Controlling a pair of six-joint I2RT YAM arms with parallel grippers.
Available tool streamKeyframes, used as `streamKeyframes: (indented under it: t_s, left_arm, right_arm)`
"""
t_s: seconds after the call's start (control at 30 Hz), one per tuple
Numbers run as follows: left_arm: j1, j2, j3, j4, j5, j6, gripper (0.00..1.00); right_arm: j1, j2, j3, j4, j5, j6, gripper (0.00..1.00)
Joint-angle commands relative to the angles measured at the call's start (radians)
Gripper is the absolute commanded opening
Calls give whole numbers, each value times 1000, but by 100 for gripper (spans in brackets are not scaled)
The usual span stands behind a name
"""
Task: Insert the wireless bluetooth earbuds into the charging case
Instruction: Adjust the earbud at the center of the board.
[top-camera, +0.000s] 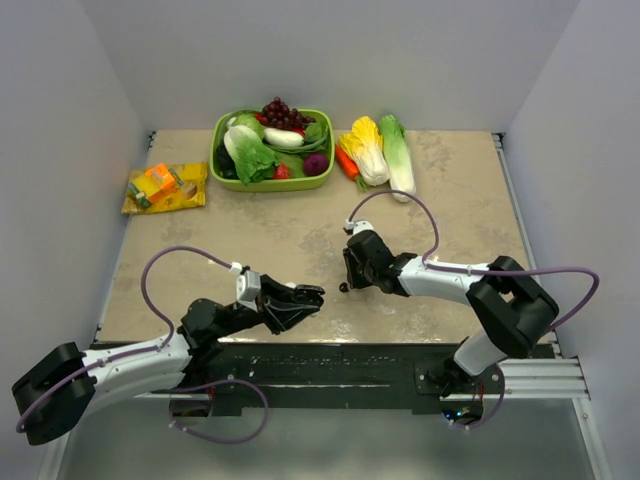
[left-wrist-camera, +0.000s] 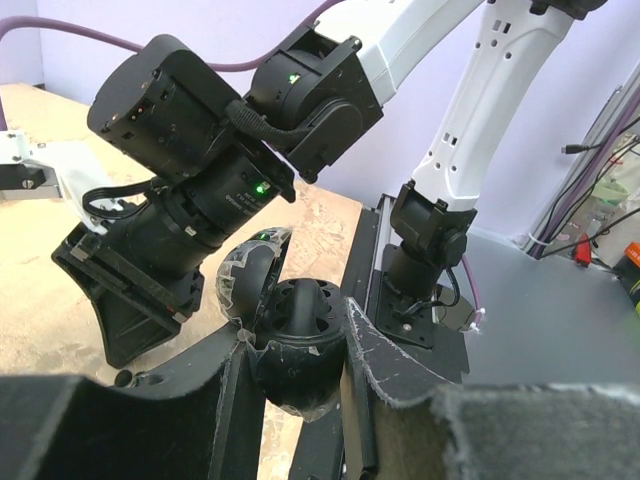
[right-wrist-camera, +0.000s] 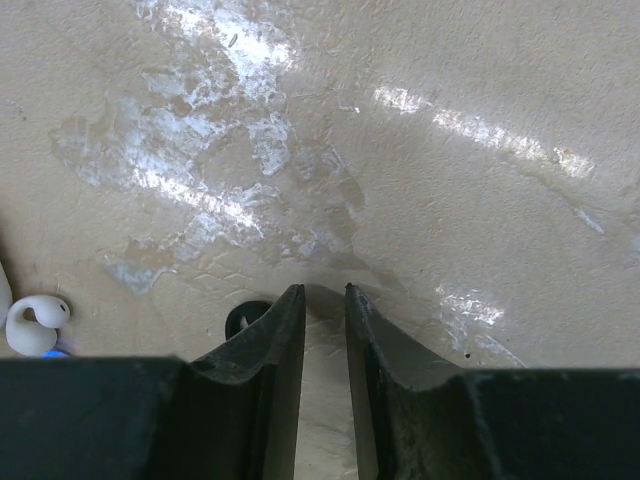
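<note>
My left gripper (top-camera: 303, 298) is shut on the black charging case (left-wrist-camera: 300, 372), held off the table with its lid (left-wrist-camera: 248, 282) open and its moulded wells facing up. My right gripper (top-camera: 349, 281) points down at the table, its jaws open by a narrow gap (right-wrist-camera: 323, 292) with bare tabletop between them. A black earbud (right-wrist-camera: 244, 318) lies on the table just outside the left finger, partly hidden by it. A white earbud (right-wrist-camera: 36, 323) lies further left, at the frame's edge. The black earbud (top-camera: 343, 288) shows as a dark speck by the right gripper in the top view.
A green basket (top-camera: 272, 184) of vegetables and grapes stands at the back. Cabbages and a carrot (top-camera: 372, 150) lie to its right, a yellow snack packet (top-camera: 165, 188) at the back left. The right arm's wrist (left-wrist-camera: 190, 170) hangs close in front of the held case.
</note>
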Motion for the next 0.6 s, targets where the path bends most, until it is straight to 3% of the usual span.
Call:
streamKeyframes:
  t_s: [0.0,0.17,0.3,0.5,0.57]
  left_arm:
    - [-6,22,-52,95,15,-2,0]
    - [-6,25,-52,102,15,-4,0]
    - [-6,21,-52,98,9,-2,0]
    - [-6,27,-52,105,8,-4,0]
    - [-6,27,-52,105,9,-6,0]
  right_arm:
    - [-1,-30,24,3,-25,-49,28]
    - [-1,-134,15,-27,47,-26,32]
    - [8,-212,-4,-47,21,-3,28]
    - [84,-225,-64,-29,-32,30,2]
    - [125,-194,-51,-44,-20,41,0]
